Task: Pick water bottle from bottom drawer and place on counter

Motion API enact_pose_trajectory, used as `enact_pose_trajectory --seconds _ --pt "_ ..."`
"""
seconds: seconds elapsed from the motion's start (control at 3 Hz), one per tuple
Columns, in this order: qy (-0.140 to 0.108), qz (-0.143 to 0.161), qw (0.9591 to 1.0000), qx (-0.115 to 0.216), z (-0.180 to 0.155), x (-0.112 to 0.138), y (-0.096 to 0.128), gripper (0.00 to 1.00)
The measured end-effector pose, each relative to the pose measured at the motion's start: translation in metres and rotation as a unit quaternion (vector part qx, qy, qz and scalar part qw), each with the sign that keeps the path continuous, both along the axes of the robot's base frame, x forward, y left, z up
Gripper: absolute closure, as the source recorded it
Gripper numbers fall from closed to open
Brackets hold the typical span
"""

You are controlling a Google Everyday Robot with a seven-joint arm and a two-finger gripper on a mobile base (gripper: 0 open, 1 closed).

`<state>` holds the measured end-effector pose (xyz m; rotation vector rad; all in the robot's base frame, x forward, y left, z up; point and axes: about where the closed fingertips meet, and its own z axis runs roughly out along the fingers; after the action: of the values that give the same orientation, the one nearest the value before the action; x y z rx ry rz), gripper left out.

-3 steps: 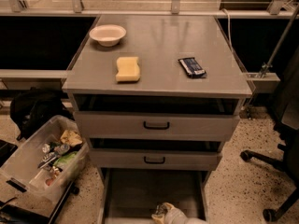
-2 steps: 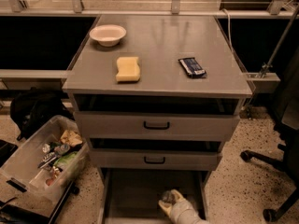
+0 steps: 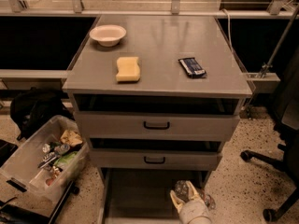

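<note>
Open bottom drawer (image 3: 135,196), gripper (image 3: 185,194) at right

The counter (image 3: 159,41) is a smooth grey surface with a soft sheen, lights streak across it; drawer fronts look like matt grey metal; the bottom drawer (image 3: 135,195) has a dull plain grey floor; water bottle (image 3: 188,188) is clear crinkly plastic, glinting; the gripper (image 3: 182,198), low over that drawer's right side, has a pale smooth casing; sponge (image 3: 127,69) looks porous and matt; bowl (image 3: 108,34) glossy; snack packet (image 3: 192,67) shiny; bin (image 3: 28,160) cloudy translucent plastic.
</note>
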<state>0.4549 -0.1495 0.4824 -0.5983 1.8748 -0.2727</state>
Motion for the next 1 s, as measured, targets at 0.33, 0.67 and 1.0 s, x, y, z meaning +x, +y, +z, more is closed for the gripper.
enact_pose_trajectory --seconds 0.33,0.67,1.0 --pt "0.0 0.0 1.0 0.0 0.0 0.0 0.0 1.0" --pt "0.007 0.019 0.9996 -0.017 0.023 0.003 0.0 1.0" --pt "0.021 0.051 0.9984 -0.016 0.078 -0.005 0.01 1.0"
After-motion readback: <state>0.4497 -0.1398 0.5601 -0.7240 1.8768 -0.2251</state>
